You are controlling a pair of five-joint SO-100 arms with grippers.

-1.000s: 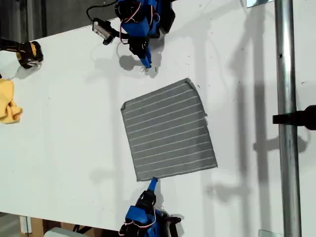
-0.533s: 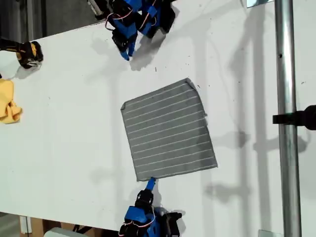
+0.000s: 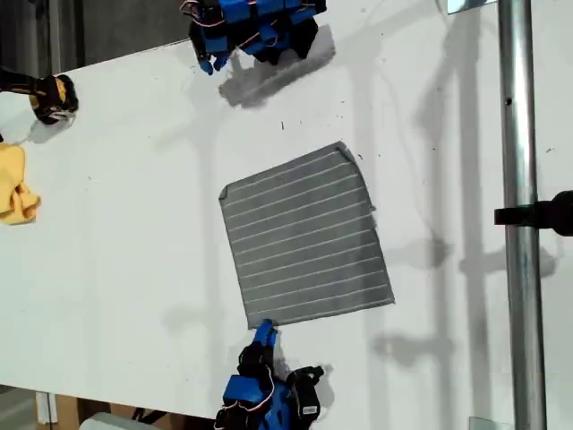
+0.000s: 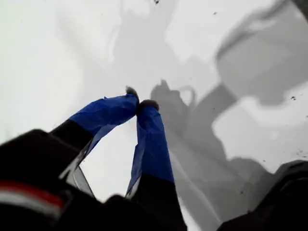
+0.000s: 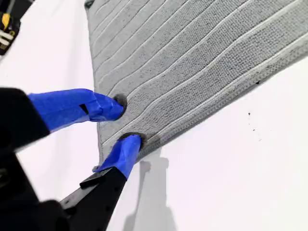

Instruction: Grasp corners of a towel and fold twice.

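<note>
Towel (image 3: 306, 236): grey cloth w/ thin white parallel stripes, approx. square, soft ribbed weave. State: unfolded, single layer, flat on table (image 3: 125, 224), slightly rotated vs. table edges. Position: mid-table, nearer the edge at exterior view's bottom than the one at its top. Corners: four, the two at exterior view's top curled over; one at exterior view's lower left (image 3: 252, 324) sits closest to the bottom table edge, hem there slightly rumpled in second wrist view (image 5: 103, 154). Stripes run across, unbroken.

ribbed cloth towel (image 3: 307, 236), smooth matt table (image 3: 125, 251)
</note>
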